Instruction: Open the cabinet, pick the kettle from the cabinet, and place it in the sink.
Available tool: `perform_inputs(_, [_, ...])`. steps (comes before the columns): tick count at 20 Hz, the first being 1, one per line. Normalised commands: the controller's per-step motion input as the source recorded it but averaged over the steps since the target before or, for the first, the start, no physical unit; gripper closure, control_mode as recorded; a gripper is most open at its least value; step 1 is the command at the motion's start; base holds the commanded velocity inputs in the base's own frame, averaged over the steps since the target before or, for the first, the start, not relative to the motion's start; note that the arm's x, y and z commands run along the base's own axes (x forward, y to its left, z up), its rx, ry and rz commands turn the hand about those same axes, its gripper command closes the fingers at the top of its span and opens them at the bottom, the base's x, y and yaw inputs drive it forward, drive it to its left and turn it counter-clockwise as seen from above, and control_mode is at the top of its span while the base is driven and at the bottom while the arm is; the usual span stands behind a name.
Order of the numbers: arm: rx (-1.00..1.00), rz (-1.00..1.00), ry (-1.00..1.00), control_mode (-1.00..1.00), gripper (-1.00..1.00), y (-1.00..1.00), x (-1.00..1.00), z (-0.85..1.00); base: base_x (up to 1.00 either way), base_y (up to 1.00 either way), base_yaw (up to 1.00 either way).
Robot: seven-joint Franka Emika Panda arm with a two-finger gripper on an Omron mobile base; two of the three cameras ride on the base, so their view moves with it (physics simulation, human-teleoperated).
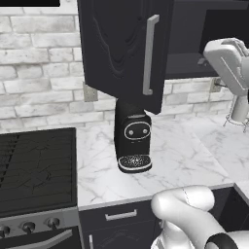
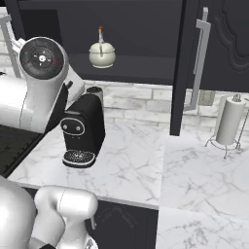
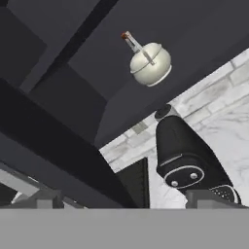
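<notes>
The cabinet [image 2: 146,29] stands open. In the left base view its left door [image 1: 124,48] is swung out toward the camera, with the long silver bar handle [image 1: 150,54] running vertically at about 1 o'clock from frame centre. In the right base view the right door [image 2: 187,63] is seen edge-on at 2 o'clock, with its own bar handle [image 2: 200,63] beside it.

The kettle [image 2: 102,54] sits upright on the cabinet's lower shelf, at roughly 11 o'clock in the right base view. Its cream body is rounded, and the reddish-brown handle tip rises above the lid. In the hand view the kettle [image 3: 150,62] appears at 12 to 1 o'clock, tilted by the roll of the camera, well apart from the gripper.

A black coffee machine [image 1: 132,141] stands on the white marble counter [image 1: 185,155], directly below the open cabinet and below the kettle's shelf. A paper towel holder [image 2: 228,121] stands on the counter at 3 o'clock in the right base view. A black stove [image 1: 36,165] adjoins the counter at 8 o'clock in the left base view.

The gripper [image 3: 126,202] shows its two finger tips at 6 o'clock in the hand view, set far apart with nothing between them; the end effector is wide and empty.
</notes>
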Motion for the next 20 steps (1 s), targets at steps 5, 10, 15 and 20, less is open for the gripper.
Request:
perform_inputs(5, [0.27,0.12,0.32,-1.0,-1.0,0.08,0.24,0.02,0.0,0.0,0.0])
perform_inputs(10, [0.26,0.14,0.22,-1.0,-1.0,0.15,0.25,0.0,0.0,0.0,0.0])
perform_inputs(15, [0.23,0.15,0.1,-1.0,-1.0,0.25,0.22,-0.1,0.0,0.0,0.0])
perform_inputs(20, [0.22,0.14,0.03,-1.0,-1.0,0.27,0.22,-0.13,0.0,0.0,0.0])
